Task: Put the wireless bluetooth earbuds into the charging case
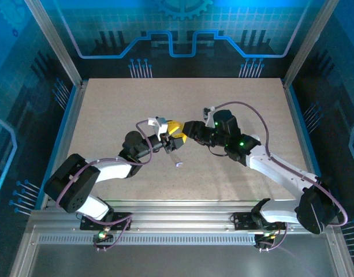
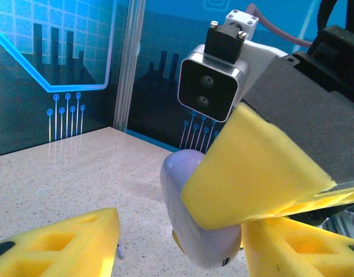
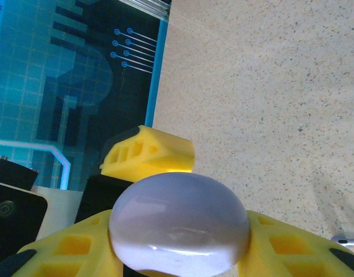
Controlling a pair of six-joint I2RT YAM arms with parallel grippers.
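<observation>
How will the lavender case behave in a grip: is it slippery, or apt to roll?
Probably slippery: the case is glossy and domed, so the right hand meets only curved sides. It looks rigid, unlikely to deform. Dropped on the table, it may rock or roll.

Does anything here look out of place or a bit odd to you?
One thing: a tiny pale bit, likely an earbud, lies alone on the table just in front of the two hands, while the right hand grips the lavender charging case. It looks dropped or left behind. Nothing seems spilled or broken.
</observation>
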